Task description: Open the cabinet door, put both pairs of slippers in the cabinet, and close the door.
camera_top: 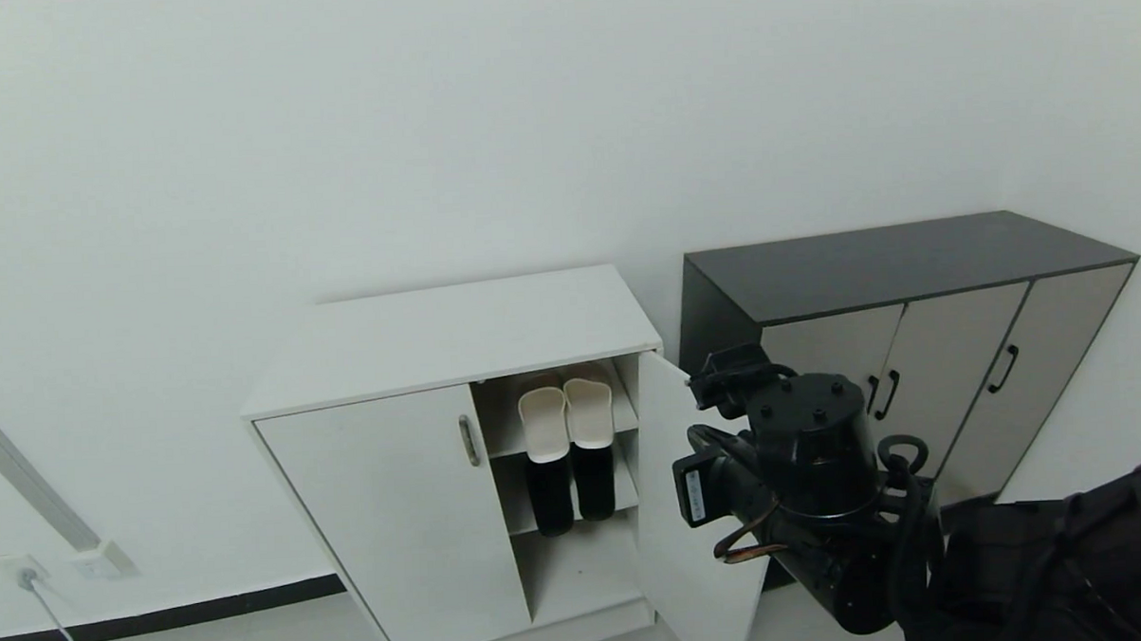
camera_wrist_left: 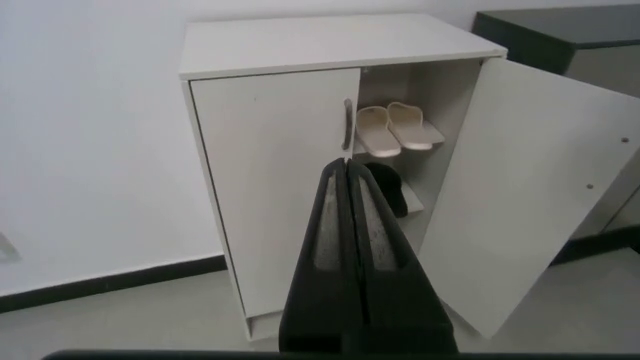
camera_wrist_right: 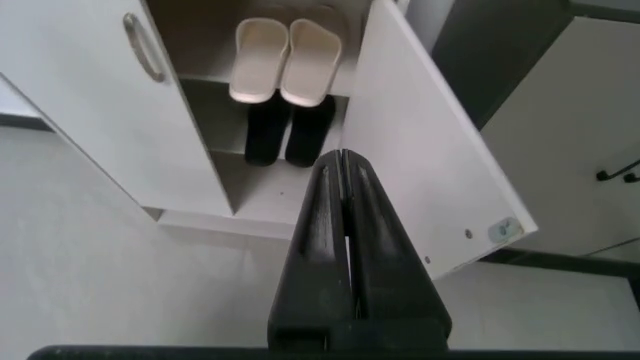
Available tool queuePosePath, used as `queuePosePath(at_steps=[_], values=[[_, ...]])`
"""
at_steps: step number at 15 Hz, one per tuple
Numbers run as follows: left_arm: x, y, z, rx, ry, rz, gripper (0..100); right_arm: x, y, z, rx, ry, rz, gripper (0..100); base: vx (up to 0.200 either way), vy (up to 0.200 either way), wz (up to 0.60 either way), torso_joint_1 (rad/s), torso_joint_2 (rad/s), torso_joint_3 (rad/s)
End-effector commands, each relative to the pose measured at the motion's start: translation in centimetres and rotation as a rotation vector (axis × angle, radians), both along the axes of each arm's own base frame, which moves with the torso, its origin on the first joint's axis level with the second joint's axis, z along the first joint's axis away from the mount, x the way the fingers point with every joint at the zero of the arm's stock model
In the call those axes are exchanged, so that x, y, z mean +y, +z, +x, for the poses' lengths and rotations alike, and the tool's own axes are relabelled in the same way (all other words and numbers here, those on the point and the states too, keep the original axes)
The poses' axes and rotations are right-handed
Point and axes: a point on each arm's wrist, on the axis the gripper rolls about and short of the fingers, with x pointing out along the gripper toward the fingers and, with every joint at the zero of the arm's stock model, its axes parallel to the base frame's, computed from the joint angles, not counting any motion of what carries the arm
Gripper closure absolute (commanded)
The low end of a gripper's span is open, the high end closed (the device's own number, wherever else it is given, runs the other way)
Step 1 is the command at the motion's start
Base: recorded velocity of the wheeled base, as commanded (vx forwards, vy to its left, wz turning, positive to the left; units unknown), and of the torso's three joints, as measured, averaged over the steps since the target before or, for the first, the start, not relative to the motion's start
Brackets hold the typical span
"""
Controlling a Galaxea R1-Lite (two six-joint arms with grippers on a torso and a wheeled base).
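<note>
White wall and pale floor with a black skirting strip frame a low white wooden cabinet standing against the wall. Its left door, with a slim metal handle, is closed. Its right door is swung wide open toward the near side. Inside, a pair of cream slippers sits side by side on the upper shelf, heels pointing out. A pair of black slippers sits directly below on the middle shelf. Just right of the white cabinet is a grey three-door cabinet with a dark top and black handles.

The left gripper is clenched with its fingers pressed together, holding nothing, in front of the closed left door. The right gripper is likewise clenched and empty, near the open door's edge and apart from it. A wall socket with a plugged-in cable sits low at the far left.
</note>
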Motion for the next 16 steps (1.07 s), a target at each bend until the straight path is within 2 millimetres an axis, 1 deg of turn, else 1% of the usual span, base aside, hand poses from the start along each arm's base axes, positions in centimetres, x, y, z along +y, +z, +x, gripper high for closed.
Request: queuePosePath(at_steps=[1, 4, 8, 9, 12, 14, 16], values=[[0.0, 0.0, 0.0, 0.001, 0.002, 0.000, 100, 0.0, 0.0, 0.0, 0.000, 0.000, 0.000, 100, 0.000, 0.000, 0.00, 0.000, 0.00, 0.000], [0.0, 0.0, 0.0, 0.001, 0.002, -0.001, 100, -0.2, -0.1, -0.1, -0.004, 0.000, 0.001, 100, 0.000, 0.000, 0.00, 0.000, 0.00, 0.000], [0.0, 0.0, 0.0, 0.001, 0.000, -0.003, 100, -0.4, -0.2, -0.1, -0.037, 0.004, -0.001, 100, -0.200, 0.000, 0.00, 0.008, 0.01, -0.002], [0.0, 0.0, 0.0, 0.001, 0.000, -0.003, 100, -0.5, -0.3, 0.0, -0.036, 0.001, -0.002, 100, 0.000, 0.000, 0.00, 0.000, 0.00, 0.000], [0.0, 0.0, 0.0, 0.001, 0.000, -0.001, 100, -1.2, -0.1, 1.3, -0.038, -0.003, -0.005, 100, 0.000, 0.000, 0.00, 0.000, 0.00, 0.000], [0.0, 0.0, 0.0, 0.001, 0.000, -0.001, 100, -2.1, 0.2, 3.2, -0.043, -0.054, -0.027, 100, 0.000, 0.000, 0.00, 0.000, 0.00, 0.000], [0.0, 0.0, 0.0, 0.001, 0.000, -0.001, 100, -3.3, 1.3, 5.4, -0.022, -0.106, -0.037, 100, 0.000, 0.000, 0.00, 0.000, 0.00, 0.000]])
